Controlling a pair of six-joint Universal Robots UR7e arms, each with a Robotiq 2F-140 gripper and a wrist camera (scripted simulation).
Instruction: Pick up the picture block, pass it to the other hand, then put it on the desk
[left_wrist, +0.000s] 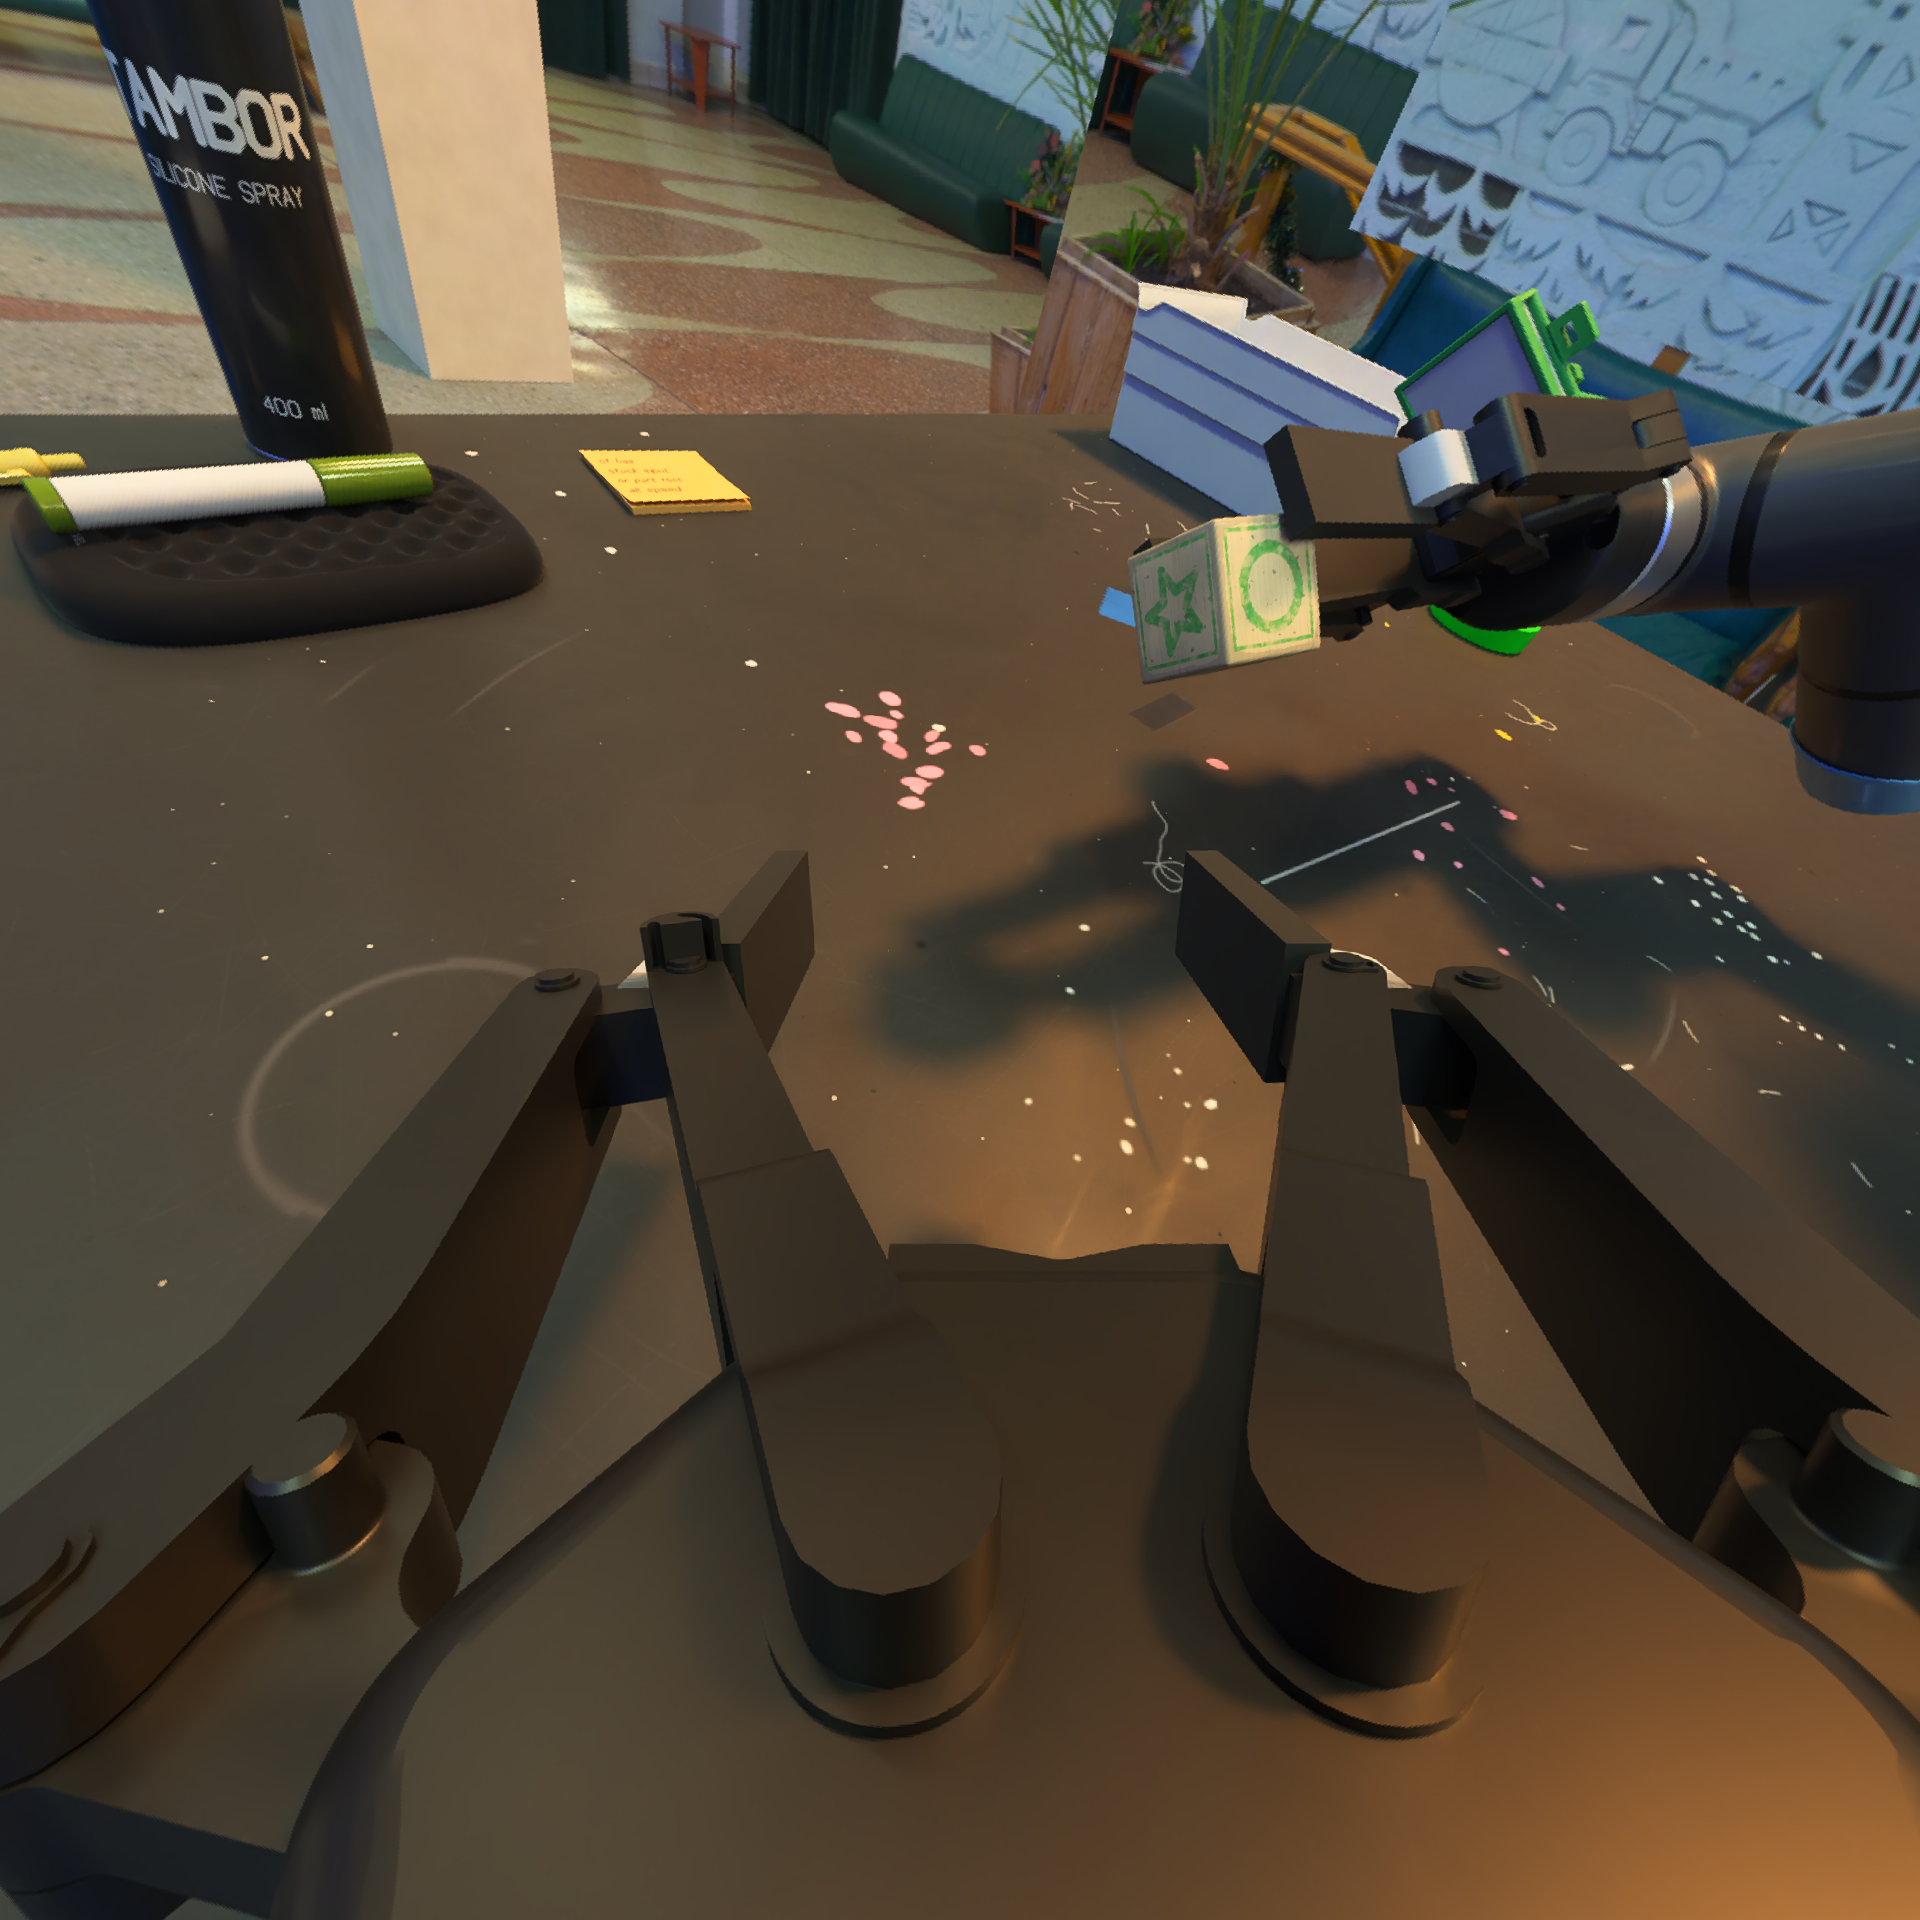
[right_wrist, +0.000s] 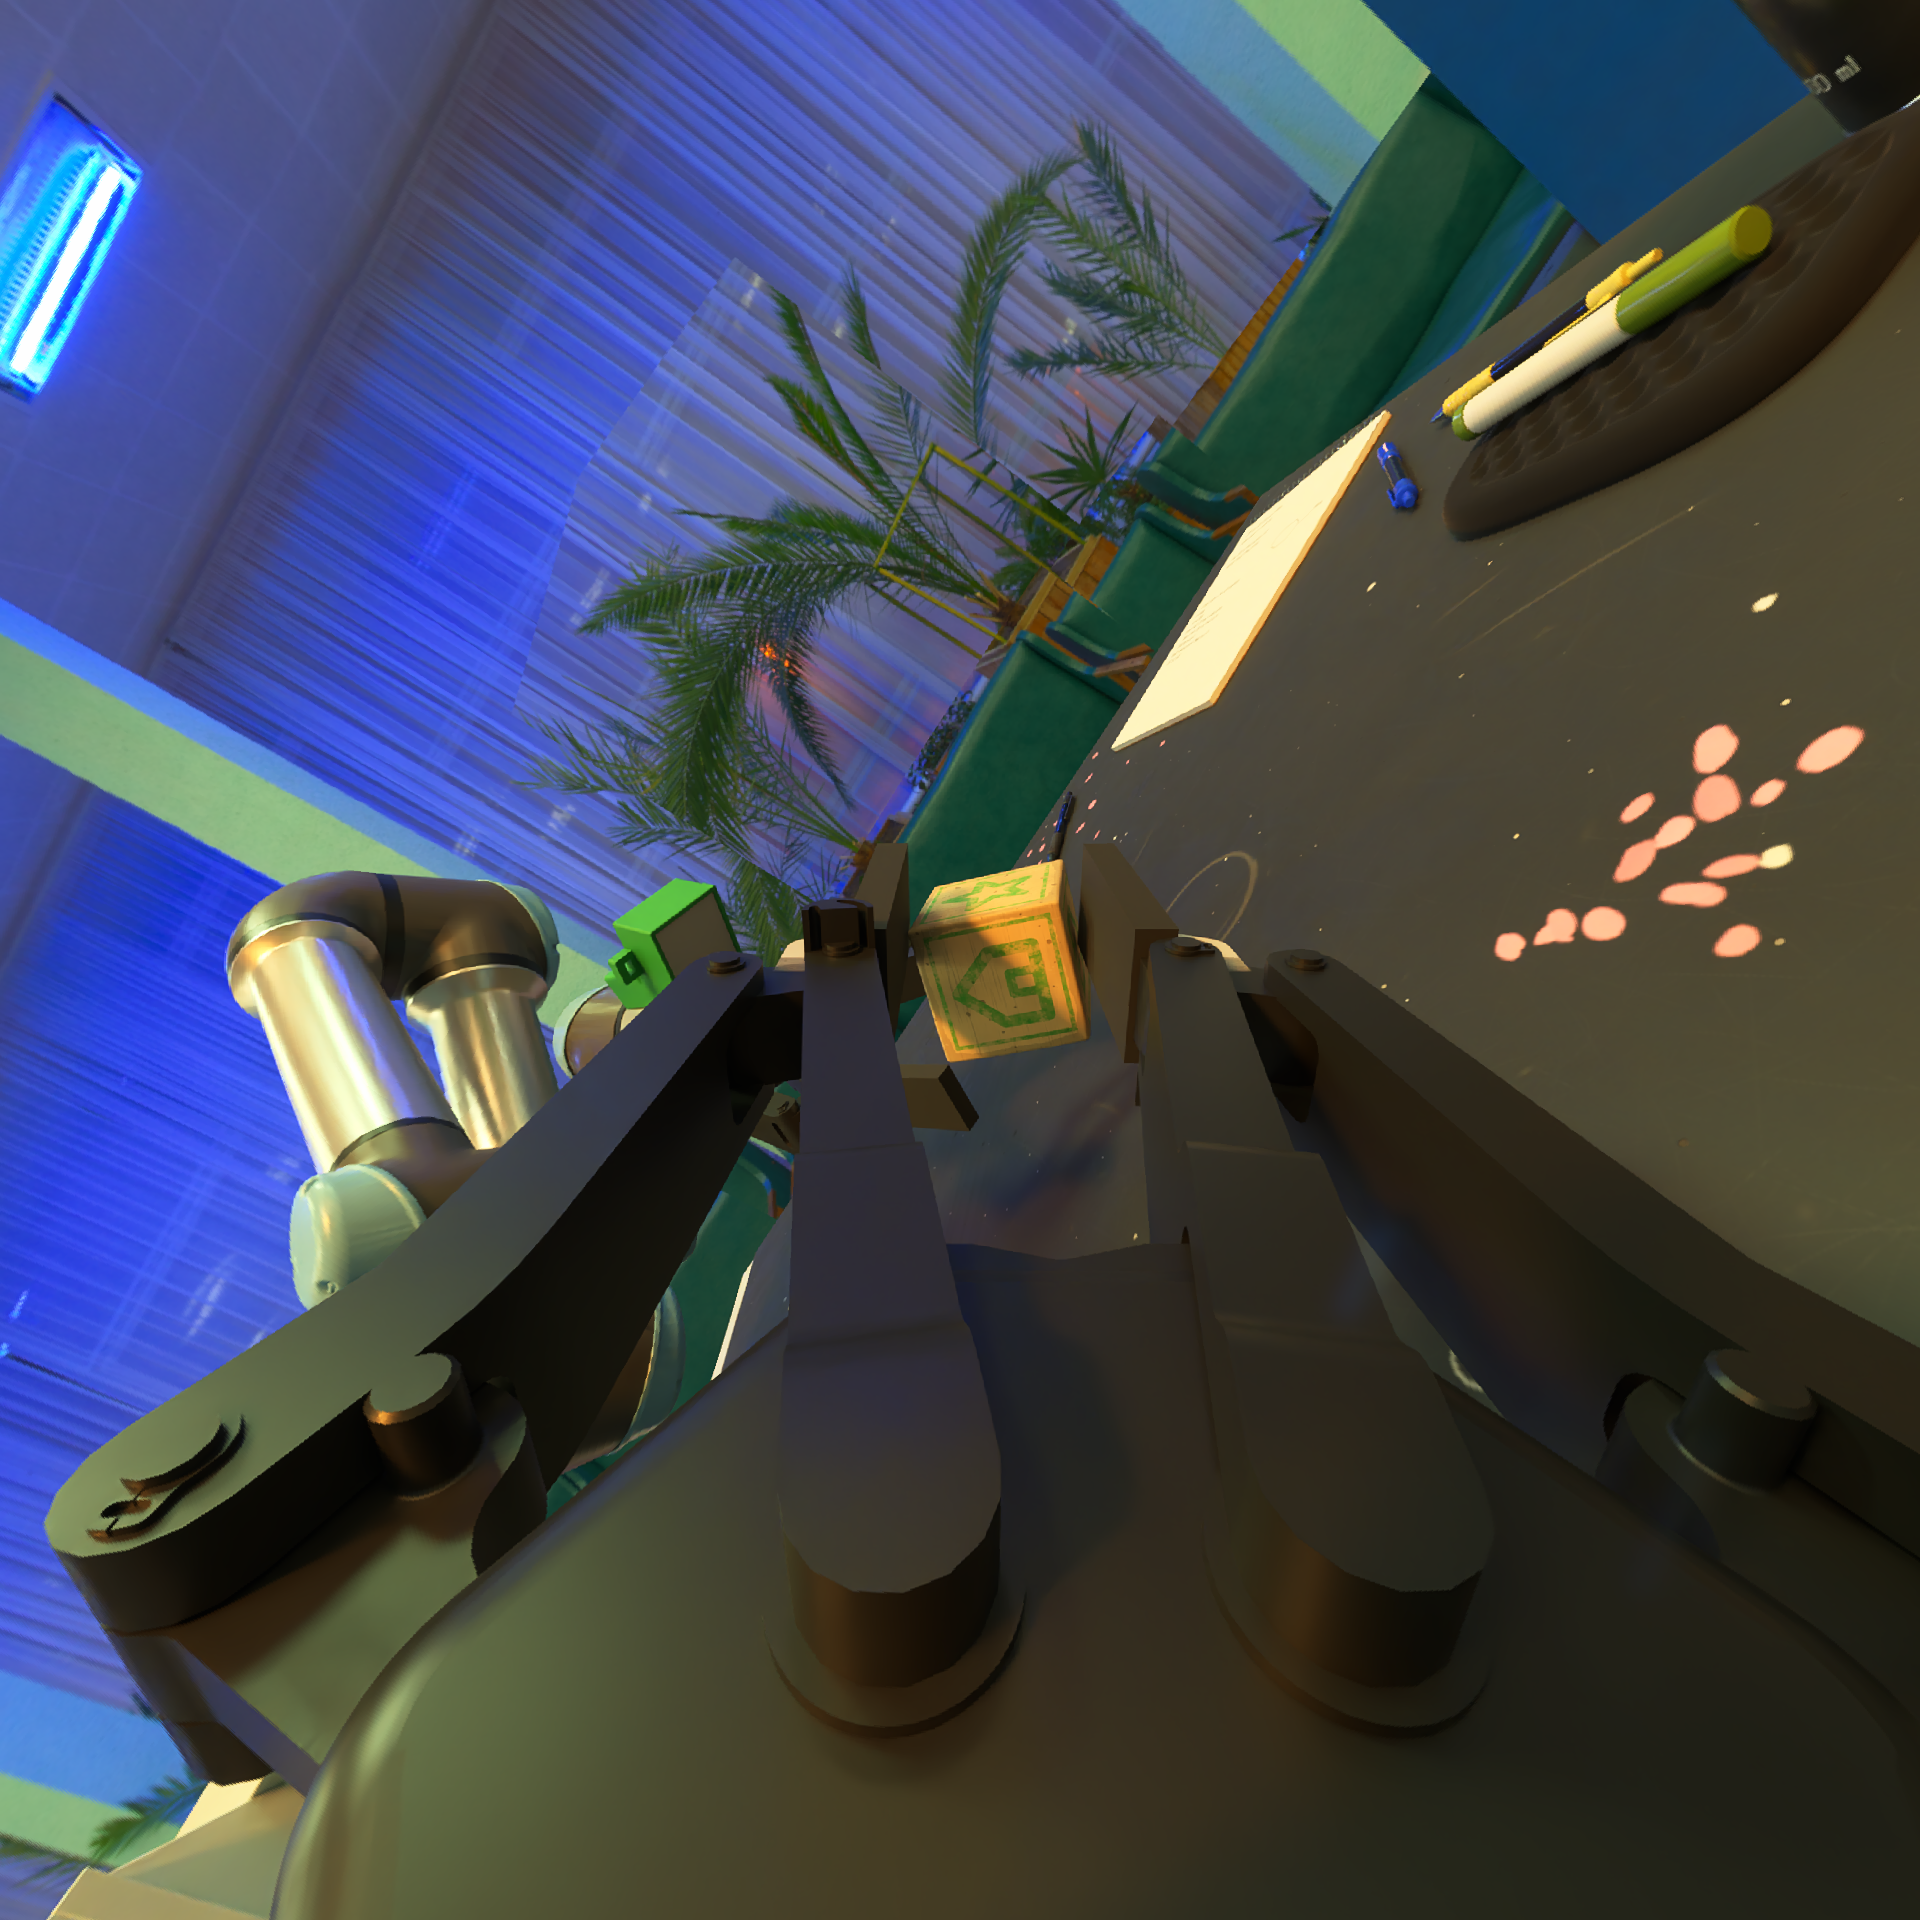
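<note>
Gripping picture block (right_wrist: 1000, 961): right fingers (right_wrist: 1107, 935) clamped | left fingers (left_wrist: 774, 925) apart, empty

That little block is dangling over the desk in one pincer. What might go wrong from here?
The right pincer pinches the picture block only at its fingertips, tilted above the desk; it may slip and fall.
The left pincer is open and empty but well short of the block, so the handover may misalign.
A dropped block might roll toward the sticky notes.
</note>
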